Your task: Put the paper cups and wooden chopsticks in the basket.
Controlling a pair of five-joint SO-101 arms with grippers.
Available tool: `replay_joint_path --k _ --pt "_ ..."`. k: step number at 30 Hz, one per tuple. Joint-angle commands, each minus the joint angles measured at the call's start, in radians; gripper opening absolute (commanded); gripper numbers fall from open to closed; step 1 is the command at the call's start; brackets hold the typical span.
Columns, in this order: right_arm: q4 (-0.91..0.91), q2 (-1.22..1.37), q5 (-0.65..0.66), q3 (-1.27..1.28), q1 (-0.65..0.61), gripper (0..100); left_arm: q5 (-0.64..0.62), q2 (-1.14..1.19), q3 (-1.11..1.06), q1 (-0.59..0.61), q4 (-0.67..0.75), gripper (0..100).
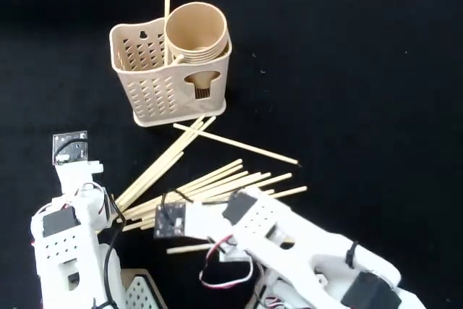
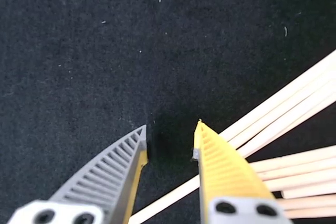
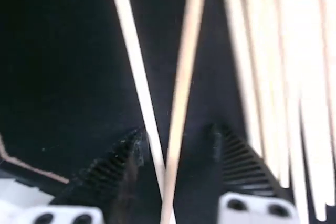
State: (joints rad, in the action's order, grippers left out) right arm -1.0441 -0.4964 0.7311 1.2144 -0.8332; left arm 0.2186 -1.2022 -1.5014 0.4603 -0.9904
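The beige perforated basket (image 1: 163,88) stands at the back of the table. Stacked paper cups (image 1: 197,30) sit in its right compartment, and one chopstick (image 1: 167,16) stands upright beside them. Several wooden chopsticks (image 1: 217,182) lie fanned on the black table in front of the basket. My left gripper (image 2: 171,129) is open just above bare cloth, and the chopsticks' ends (image 2: 283,103) lie beside its yellow finger (image 2: 220,171). My right gripper (image 3: 176,135) is open low over the pile, with two chopsticks (image 3: 134,61) running between its black fingers.
The left arm (image 1: 65,229) is at the front left and the right arm (image 1: 289,244) at the front middle, reaching left across the pile. One chopstick (image 1: 239,145) lies apart, crosswise, near the basket. Black cloth stretches to the right.
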Motion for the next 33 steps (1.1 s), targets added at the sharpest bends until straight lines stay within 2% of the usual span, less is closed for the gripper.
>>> replay_joint_path --k 1,5,12,16,21,24,28,33 --pt "0.008 0.058 -0.014 0.001 0.034 9.7 0.000 -0.008 0.004 -0.012 0.015 16" --pt "-0.002 0.013 -0.017 -0.007 0.038 1.1 0.000 -0.008 0.004 -0.012 0.015 16" --pt "-0.144 -0.193 -0.012 -0.059 0.055 1.3 0.000 -0.008 0.004 -0.012 0.015 16" --pt "-0.207 -0.334 -0.011 -0.140 0.150 1.2 0.000 -0.008 0.004 -0.012 0.015 16" --pt "-0.180 -0.484 -0.020 -0.229 0.322 1.2 0.000 -0.008 0.004 -0.012 0.015 16" --pt "-0.147 -0.549 -0.084 -0.285 0.362 1.2 0.000 -0.008 0.004 -0.012 0.015 16" --pt "-0.112 -0.572 -0.196 -0.403 0.361 1.2 0.000 -0.008 0.004 -0.012 0.015 16" --pt "0.015 -0.519 -0.350 -0.581 0.336 1.2 0.000 -0.008 0.004 -0.012 0.015 16"
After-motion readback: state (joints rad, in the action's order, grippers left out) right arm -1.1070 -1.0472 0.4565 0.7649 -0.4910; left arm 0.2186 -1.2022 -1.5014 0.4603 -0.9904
